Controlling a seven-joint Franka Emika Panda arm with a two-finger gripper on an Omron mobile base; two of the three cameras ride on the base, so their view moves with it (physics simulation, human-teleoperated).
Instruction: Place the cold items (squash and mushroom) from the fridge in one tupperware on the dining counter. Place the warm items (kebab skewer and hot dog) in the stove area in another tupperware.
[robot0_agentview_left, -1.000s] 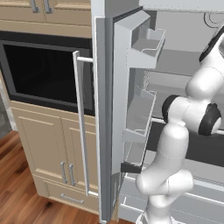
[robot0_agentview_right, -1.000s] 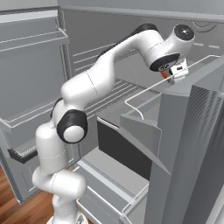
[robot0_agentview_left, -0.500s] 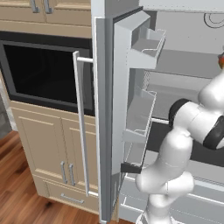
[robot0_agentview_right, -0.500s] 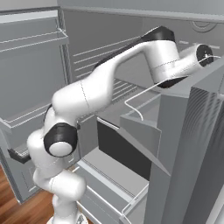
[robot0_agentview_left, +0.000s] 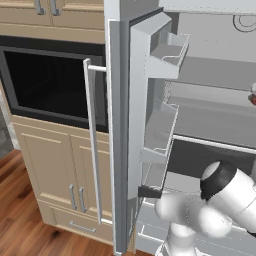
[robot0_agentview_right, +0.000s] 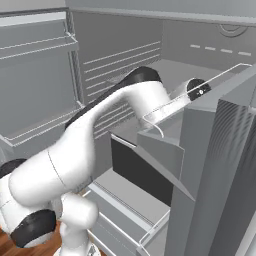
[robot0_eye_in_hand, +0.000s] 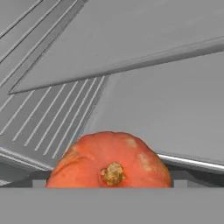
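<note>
An orange squash (robot0_eye_in_hand: 109, 159) with a tan stem fills the lower middle of the hand view, held between my gripper's fingers. It is very close in front of my gripper (robot0_eye_in_hand: 109, 183), whose jaws hold it from either side. A sliver of the orange squash (robot0_agentview_left: 253, 98) shows at the right edge of the left base view. In the right base view my arm (robot0_agentview_right: 140, 97) reaches into the fridge, and the hand is hidden behind the right door. Mushroom, kebab skewer, hot dog and tupperware are out of view.
The left fridge door (robot0_agentview_left: 120, 135) stands open with door bins (robot0_agentview_left: 160, 130) close beside the arm. The right door (robot0_agentview_right: 220, 165) and its clear bin rail (robot0_agentview_right: 170, 107) cross in front of the wrist. A wall oven (robot0_agentview_left: 50, 85) and cabinets lie to the left.
The arm has drawn back and down, and the hand has passed behind the right door. The jaws have stayed around the squash.
</note>
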